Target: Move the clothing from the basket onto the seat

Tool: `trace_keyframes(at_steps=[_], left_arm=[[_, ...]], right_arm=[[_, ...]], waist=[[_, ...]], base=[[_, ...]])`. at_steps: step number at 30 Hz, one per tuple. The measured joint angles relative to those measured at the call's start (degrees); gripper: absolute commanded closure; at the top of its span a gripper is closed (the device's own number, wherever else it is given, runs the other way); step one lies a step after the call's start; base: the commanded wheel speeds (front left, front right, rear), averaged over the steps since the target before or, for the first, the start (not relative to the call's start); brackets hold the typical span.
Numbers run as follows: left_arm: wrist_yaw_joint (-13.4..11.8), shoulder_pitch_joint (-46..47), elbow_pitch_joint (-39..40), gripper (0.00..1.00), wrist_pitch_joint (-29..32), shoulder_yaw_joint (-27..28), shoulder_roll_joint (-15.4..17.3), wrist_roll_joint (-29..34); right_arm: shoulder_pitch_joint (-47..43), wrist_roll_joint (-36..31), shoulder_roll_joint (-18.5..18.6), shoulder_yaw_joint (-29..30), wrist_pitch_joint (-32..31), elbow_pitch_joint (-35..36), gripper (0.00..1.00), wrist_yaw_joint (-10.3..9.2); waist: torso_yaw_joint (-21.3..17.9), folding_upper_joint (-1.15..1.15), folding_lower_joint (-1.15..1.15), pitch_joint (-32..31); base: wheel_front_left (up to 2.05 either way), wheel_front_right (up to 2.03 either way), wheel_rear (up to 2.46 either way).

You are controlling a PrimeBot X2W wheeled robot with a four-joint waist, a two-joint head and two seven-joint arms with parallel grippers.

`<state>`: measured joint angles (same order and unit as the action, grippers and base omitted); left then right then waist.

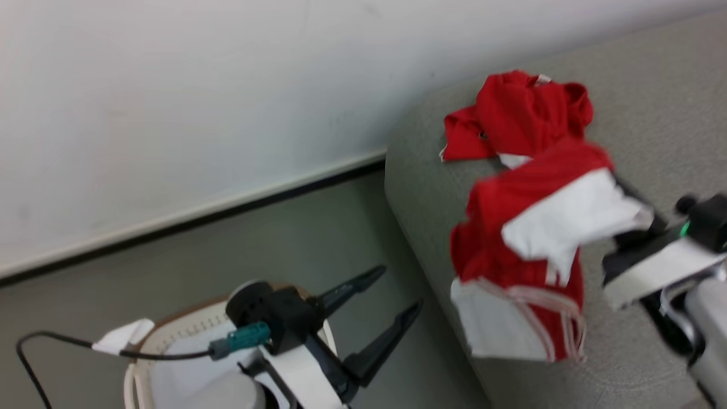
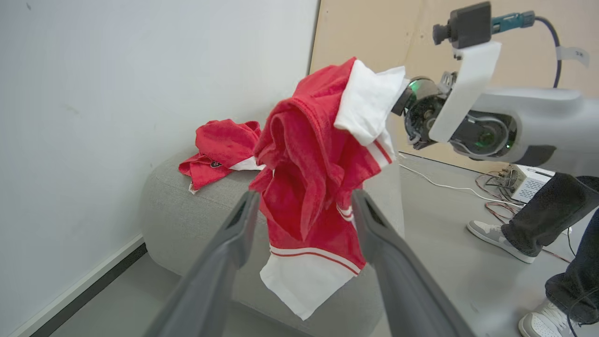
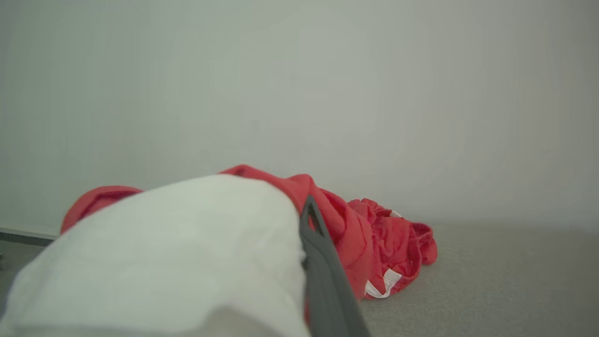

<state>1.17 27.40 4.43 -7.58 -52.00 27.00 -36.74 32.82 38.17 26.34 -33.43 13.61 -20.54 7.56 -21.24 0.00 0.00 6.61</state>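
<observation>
Clothing (image 1: 528,244) in red and white, two pieces. Nearest, beside the seat (image 1: 653,102), the left gripper (image 1: 398,288) holds its fingers spread and empty above the basket (image 1: 187,326). One piece hangs clear above the seat's rounded near edge, clenched in the right gripper (image 1: 639,218) fingers. Farther back, a second piece (image 1: 522,113) lies crumpled on the seat near the wall (image 1: 170,85).

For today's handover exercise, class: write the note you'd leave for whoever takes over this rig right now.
Left gripper: open, empty, by the basket.
Right gripper: shut on a red and white garment, held up at the edge of the seat.
Done: a second garment lies on the seat.
Left: lower and release the held garment onto the seat; the basket is partly hidden, so check it for more.
</observation>
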Motion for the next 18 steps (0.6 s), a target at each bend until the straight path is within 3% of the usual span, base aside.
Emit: trace_keyframes(at_steps=[8,14,18], left_arm=[[1.82,9.11,3.70,0.00,3.56,1.80,2.78,3.03],[2.33,13.86,5.88,0.00,4.52,3.74,4.37,4.02],[2.32,15.96,6.70,0.00,3.96,4.71,4.27,4.69]], right_arm=[[14.74,-6.75,-3.72,20.22,-0.53,-3.52,1.00,0.00],[30.45,-12.89,-1.74,40.06,-3.24,-8.60,1.00,0.00],[37.62,-22.29,0.74,51.85,-5.35,-12.82,1.00,-0.01]], waist=[[2.00,0.00,0.01,12.48],[4.41,0.00,0.02,22.86],[6.57,0.00,0.02,29.05]], base=[[0.00,0.00,0.00],[0.00,0.00,0.00],[0.00,0.00,0.00]])
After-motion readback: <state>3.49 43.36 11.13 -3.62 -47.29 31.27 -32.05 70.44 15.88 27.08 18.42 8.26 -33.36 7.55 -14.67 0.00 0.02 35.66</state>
